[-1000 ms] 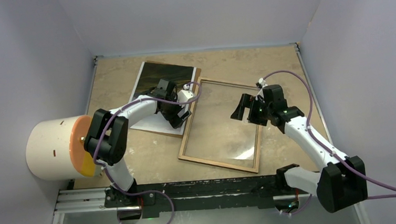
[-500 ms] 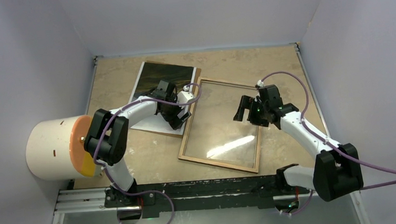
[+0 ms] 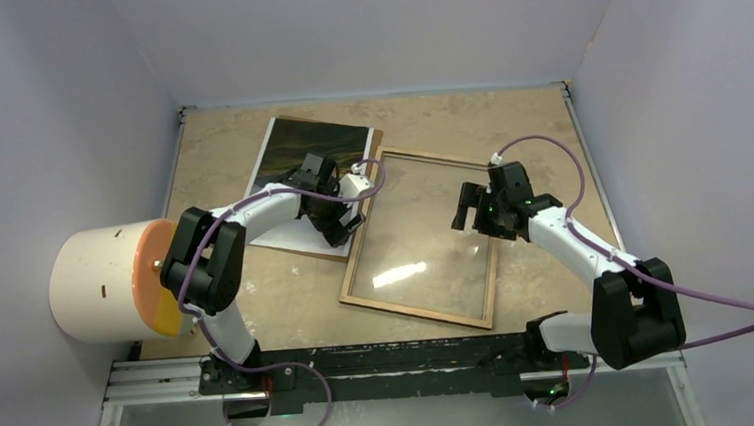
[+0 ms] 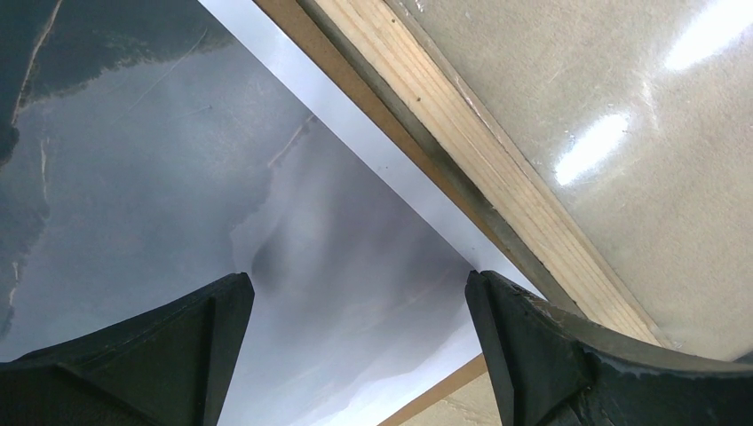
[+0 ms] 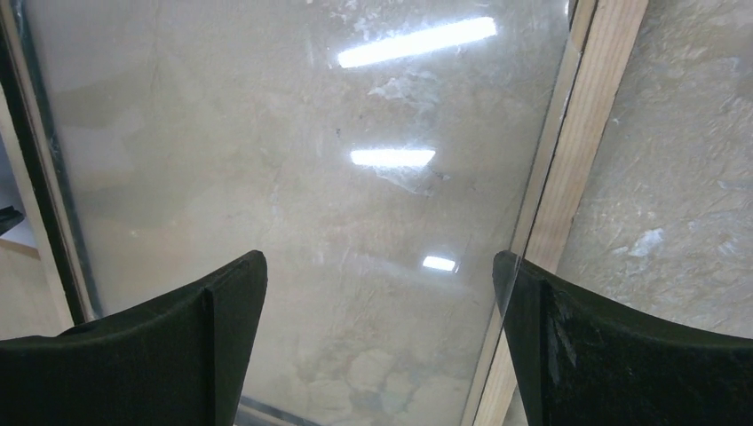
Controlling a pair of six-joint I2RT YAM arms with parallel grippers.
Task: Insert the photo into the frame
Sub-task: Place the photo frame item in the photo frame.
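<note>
The photo (image 3: 306, 151), dark landscape fading to pale grey, lies on a brown backing board (image 3: 341, 253) at the back left. My left gripper (image 3: 342, 221) hovers open over the photo's near right corner; in the left wrist view its fingers straddle the photo (image 4: 178, 177) beside the frame's wooden rail (image 4: 497, 177). The frame (image 3: 359, 261) lies wood side up at the centre, with a glass pane (image 3: 425, 240) in it. My right gripper (image 3: 472, 207) stands open over the frame's right side; the pane (image 5: 311, 177) lies between its fingers and the rail (image 5: 577, 160) runs by the right fingertip (image 5: 524, 293).
A white cylinder with an orange face (image 3: 107, 282) stands off the table's left edge. Grey walls close in the table on the back, left and right. A metal rail (image 3: 364, 364) carrying both arm bases runs along the near edge.
The right arm has drawn its elbow in and its gripper has shifted slightly right over the frame. The glare on the glass has slid left. The left arm has not moved.
</note>
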